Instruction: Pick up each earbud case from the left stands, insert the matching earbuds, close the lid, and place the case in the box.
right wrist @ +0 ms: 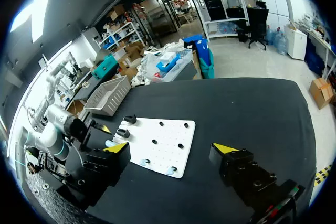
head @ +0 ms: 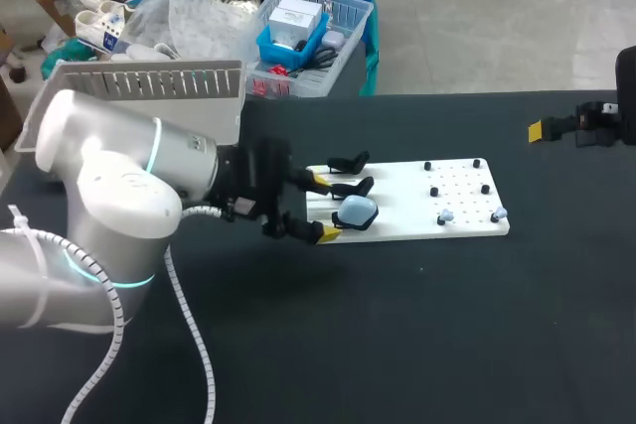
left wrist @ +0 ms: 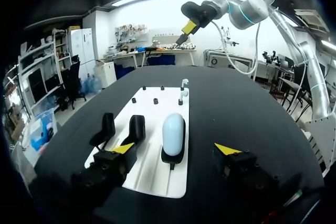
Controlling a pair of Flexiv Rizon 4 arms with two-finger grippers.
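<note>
The pale-blue earbud case (left wrist: pixel 174 134) sits on a black stand at the white board's (head: pixel 402 206) end nearest the left arm, beside 2 empty stands (left wrist: pixel 136 127). The left gripper (head: pixel 325 208) has its fingers wide apart, with the case untouched just ahead of the gap. The right gripper (right wrist: pixel 171 147), fingers also apart, is well away past the board's far end.
</note>
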